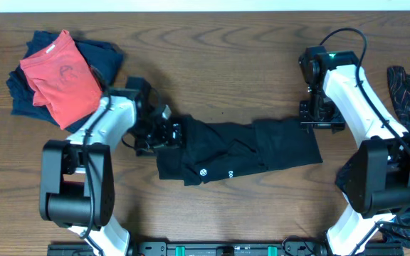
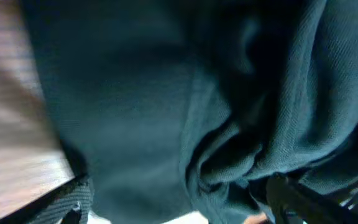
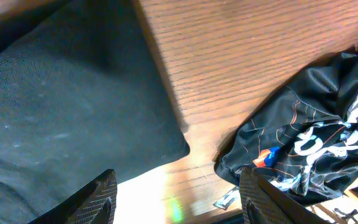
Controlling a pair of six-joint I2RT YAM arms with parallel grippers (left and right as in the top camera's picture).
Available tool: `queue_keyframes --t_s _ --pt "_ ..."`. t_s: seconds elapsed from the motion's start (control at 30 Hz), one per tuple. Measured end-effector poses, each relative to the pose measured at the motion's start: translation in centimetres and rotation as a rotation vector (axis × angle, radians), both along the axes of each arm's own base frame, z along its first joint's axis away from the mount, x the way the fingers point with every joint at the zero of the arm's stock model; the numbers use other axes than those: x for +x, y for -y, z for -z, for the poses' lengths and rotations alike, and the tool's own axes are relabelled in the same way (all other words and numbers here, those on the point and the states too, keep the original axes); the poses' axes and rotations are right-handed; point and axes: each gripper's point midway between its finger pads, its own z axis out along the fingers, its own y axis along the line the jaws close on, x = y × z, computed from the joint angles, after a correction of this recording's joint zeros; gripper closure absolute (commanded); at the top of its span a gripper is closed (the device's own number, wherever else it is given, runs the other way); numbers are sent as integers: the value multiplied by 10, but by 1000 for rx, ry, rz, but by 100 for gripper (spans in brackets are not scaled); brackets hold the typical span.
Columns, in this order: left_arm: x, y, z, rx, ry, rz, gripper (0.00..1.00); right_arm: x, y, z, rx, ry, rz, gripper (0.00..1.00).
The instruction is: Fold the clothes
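Closest to our left wrist camera stood the left gripper (image 2: 180, 190), its two dark fingers (image 2: 72, 202) set wide apart. We read it as open: a bunched fold of the black garment (image 2: 135, 112) lay between and in front of them, but neither finger seemed to press on it. Our right gripper (image 3: 178, 180) was open too, with nothing in it. Under it we saw the right corner of the same garment, the bare table (image 3: 247, 56) and part of a dark printed garment.

Seen from above, the black garment lay in the middle of the table as a long band from one gripper to the other, with its white hexagon logo (image 1: 204, 173) and lettering (image 1: 231, 173) near the front edge. The left end was crumpled, the right end flat with a clean edge. A red garment (image 1: 62, 75) lay on a navy garment (image 1: 98, 53) at the far left, well apart, and a dark printed garment (image 3: 309, 137) lay just beside the right arm (image 1: 361, 107).

We judged that the step in hand was to bring one end of the band over the other. To do it well, we would need first to smooth the crumpled left end. Then we would take both layers at the corner, not only the top one, lift just clear of the table, and lay the end down edge on edge with the other.
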Motion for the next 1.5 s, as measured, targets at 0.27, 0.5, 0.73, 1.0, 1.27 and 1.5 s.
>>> queue_keyframes --t_s 0.27,0.5,0.73,1.0,1.27,1.5 --pt "-4 24 8 -29 32 49 40 0 0 -1 1 4 4 39" --pt "-4 32 19 -32 16 40 94 -2 0 -1 0 -3 4 39" --pt "-11 8 13 1 -76 -38 94 -2 0 -1 0 -3 4 39" --pt "18 -53 -20 80 -100 -211 94 -1 0 -1 0 0 5 39" --pt "40 -95 -79 244 2 -248 94 -1 11 -1 0 0 40 40" --pt "46 -92 -100 269 83 -229 94 -2 20 -1 -1 -3 68 40"
